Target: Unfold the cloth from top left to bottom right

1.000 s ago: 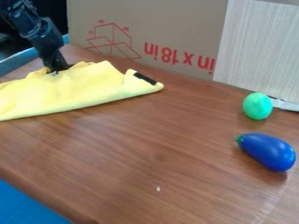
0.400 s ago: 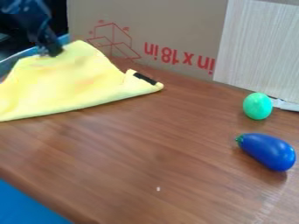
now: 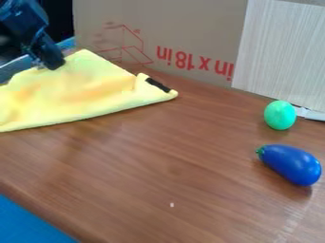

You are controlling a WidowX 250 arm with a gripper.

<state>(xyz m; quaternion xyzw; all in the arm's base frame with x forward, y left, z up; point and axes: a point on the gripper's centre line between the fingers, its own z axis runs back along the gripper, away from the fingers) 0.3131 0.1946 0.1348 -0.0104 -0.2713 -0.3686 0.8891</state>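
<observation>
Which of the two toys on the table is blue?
The eggplant-shaped toy, lying nearer the camera, is the blue one; the rounder toy behind it is green.

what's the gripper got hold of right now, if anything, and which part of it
The yellow cloth, apparently held by its raised upper edge, where the gripper meets it at upper left.

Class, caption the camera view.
Black robot hand at the raised edge of a yellow cloth on a wooden table.
</observation>
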